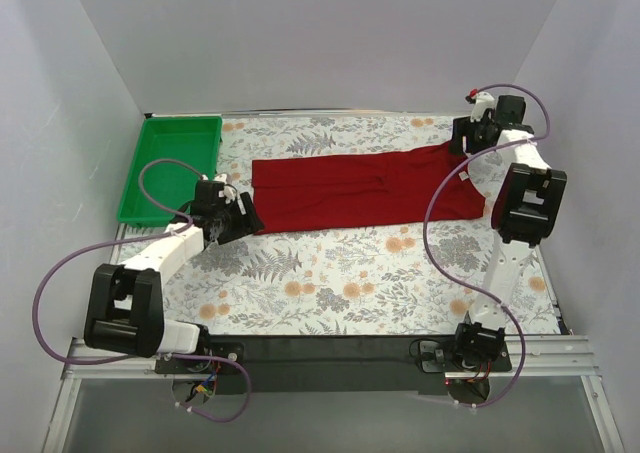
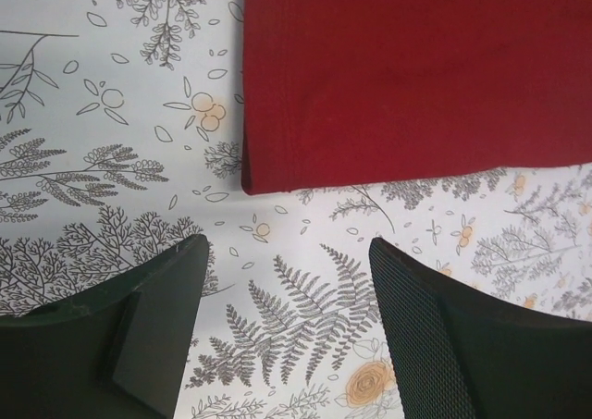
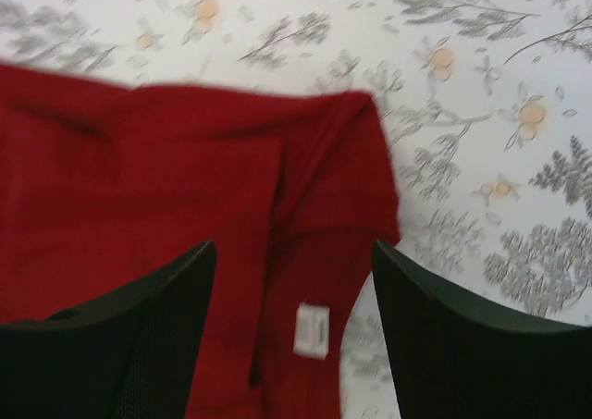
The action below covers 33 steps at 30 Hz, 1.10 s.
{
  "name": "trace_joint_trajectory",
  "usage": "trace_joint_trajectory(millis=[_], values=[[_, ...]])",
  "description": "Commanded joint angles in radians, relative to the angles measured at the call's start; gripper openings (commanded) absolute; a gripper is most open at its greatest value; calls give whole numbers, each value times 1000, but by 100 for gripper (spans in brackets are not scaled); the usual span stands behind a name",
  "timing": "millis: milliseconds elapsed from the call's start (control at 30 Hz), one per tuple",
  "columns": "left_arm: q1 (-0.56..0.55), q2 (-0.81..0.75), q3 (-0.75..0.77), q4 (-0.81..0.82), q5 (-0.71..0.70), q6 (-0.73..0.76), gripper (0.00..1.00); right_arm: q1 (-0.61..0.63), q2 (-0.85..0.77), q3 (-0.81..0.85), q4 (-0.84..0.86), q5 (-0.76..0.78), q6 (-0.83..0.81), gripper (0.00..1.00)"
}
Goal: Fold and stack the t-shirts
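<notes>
One dark red t-shirt (image 1: 365,188), long axis left-right across upper centre, hem left, label end right, left gripper (image 2: 289,248) and right gripper (image 3: 294,248) both with jaws apart, holding nothing

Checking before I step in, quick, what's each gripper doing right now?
Left gripper: open, empty, beside the dark red cloth t-shirt.
Right gripper: open, above that t-shirt, holding nothing.

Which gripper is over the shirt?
The right gripper, open above the red t-shirt near its white tag; the left gripper hangs over tablecloth beside the hem.
</notes>
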Motion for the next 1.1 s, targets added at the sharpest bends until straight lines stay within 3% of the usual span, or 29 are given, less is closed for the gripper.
trace_joint_trajectory(millis=[0, 200, 400, 733, 867, 967, 1000, 1067], values=[[-28, 24, 54, -11, -117, -69, 65, 0, -271, -182, 48, -87, -165, 63], [-76, 117, 74, -5, -260, -168, 62, 11, -536, -513, 48, -209, -231, 64], [-82, 159, 80, 12, -292, -223, 54, 34, -724, -744, 46, -297, -253, 64], [-107, 217, 103, 20, -326, -229, 41, 74, -905, -876, -40, -418, -357, 64], [-119, 243, 103, 20, -329, -217, 32, 117, -934, -942, -82, -443, -466, 64], [-125, 246, 95, 18, -326, -209, 15, 160, -934, -962, -156, -466, -588, 63], [-126, 237, 92, 17, -326, -209, 5, 172, -934, -965, -173, -480, -622, 64], [-130, 220, 75, 11, -323, -209, 0, 200, -936, -973, -227, -490, -734, 63]])
